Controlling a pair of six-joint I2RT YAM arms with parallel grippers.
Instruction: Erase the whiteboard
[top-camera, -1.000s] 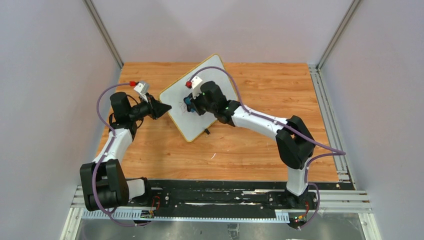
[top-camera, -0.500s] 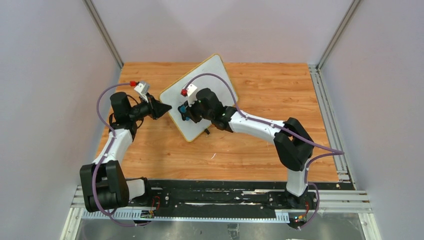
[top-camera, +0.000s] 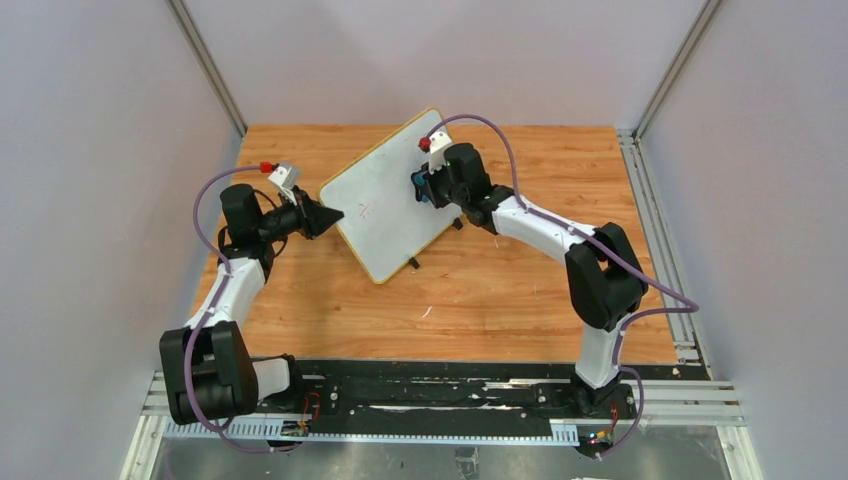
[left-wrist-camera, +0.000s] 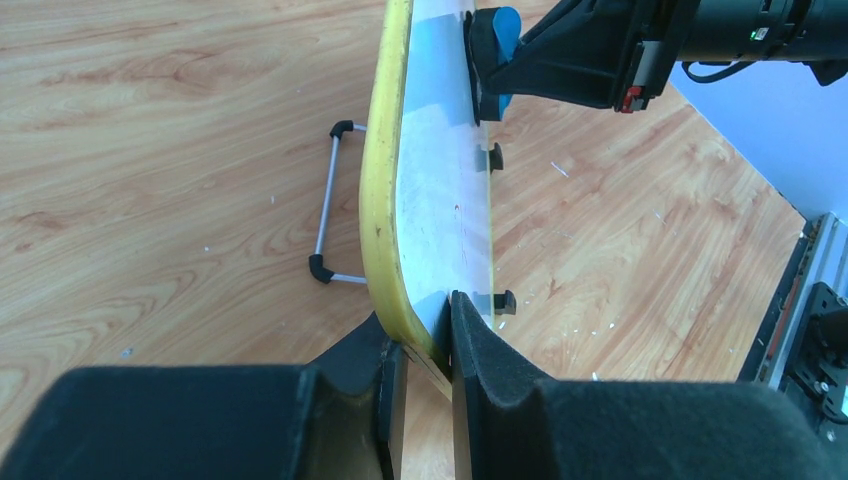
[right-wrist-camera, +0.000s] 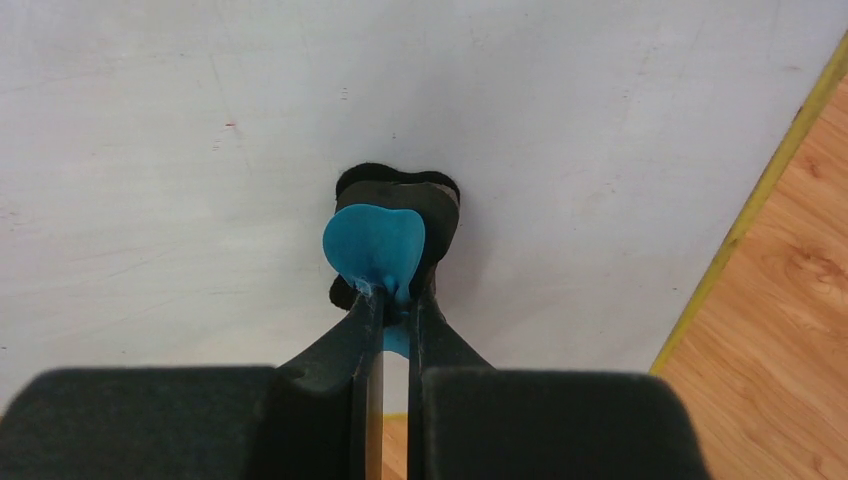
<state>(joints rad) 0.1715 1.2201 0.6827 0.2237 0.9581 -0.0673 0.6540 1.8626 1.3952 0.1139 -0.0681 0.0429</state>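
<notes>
The whiteboard (top-camera: 385, 205) stands tilted on the wooden table, white with a yellow rim, with faint red marks (top-camera: 364, 210) near its middle. My left gripper (top-camera: 332, 215) is shut on its left corner; in the left wrist view (left-wrist-camera: 428, 335) the pads clamp the yellow rim (left-wrist-camera: 380, 200). My right gripper (top-camera: 420, 185) is shut on the small blue eraser (top-camera: 421, 187) and presses it to the board's upper right part. The right wrist view shows the eraser (right-wrist-camera: 375, 245) against the white surface (right-wrist-camera: 200, 150), pinched at my right gripper (right-wrist-camera: 395, 295).
Two small black feet (top-camera: 413, 263) and a wire stand (left-wrist-camera: 325, 215) hold the board up. Bare wooden table (top-camera: 540, 290) lies all round. Grey walls close in on both sides, and a metal rail (top-camera: 660, 230) runs along the right edge.
My right gripper has slid the eraser from the board's middle left up to its upper right. Faint red marks show where it was. The left gripper has not moved.
</notes>
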